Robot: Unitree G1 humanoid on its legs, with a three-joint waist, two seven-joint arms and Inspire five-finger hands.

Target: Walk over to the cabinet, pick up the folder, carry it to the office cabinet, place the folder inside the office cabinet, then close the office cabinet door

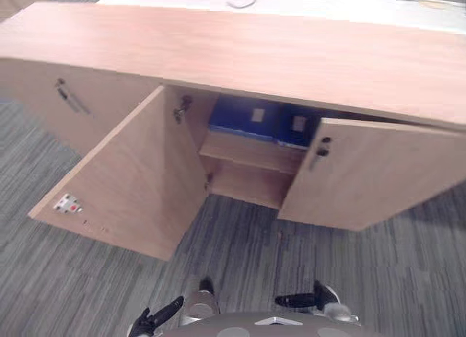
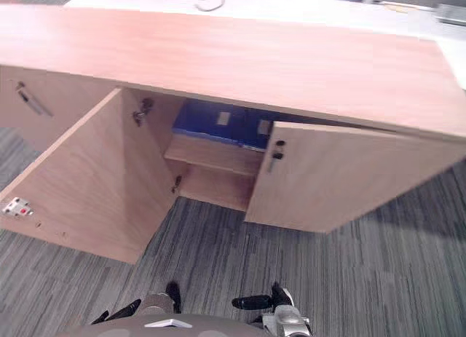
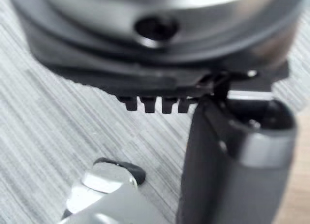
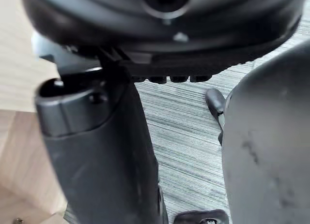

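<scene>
Hanging low, left hand [image 1: 164,312], right hand [image 1: 298,300], both uncurled

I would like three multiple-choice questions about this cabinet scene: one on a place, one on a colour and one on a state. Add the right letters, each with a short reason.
1. Where are the folders?
A) on the floor
B) on the upper shelf inside the cabinet
C) on top of the cabinet

2. What colour are the folders?
A) red
B) green
C) blue

3. In what state is the left door?
A) swung wide open
B) fully shut
C) taken off its hinges

Answers:
1 B: they sit on the shelf between the two doors.
2 C: they are blue, with pale labels on their fronts.
3 A: it stands far out from the cabinet front, and the right door is partly open.

The left hand and the right hand hang low, open and empty.
</scene>
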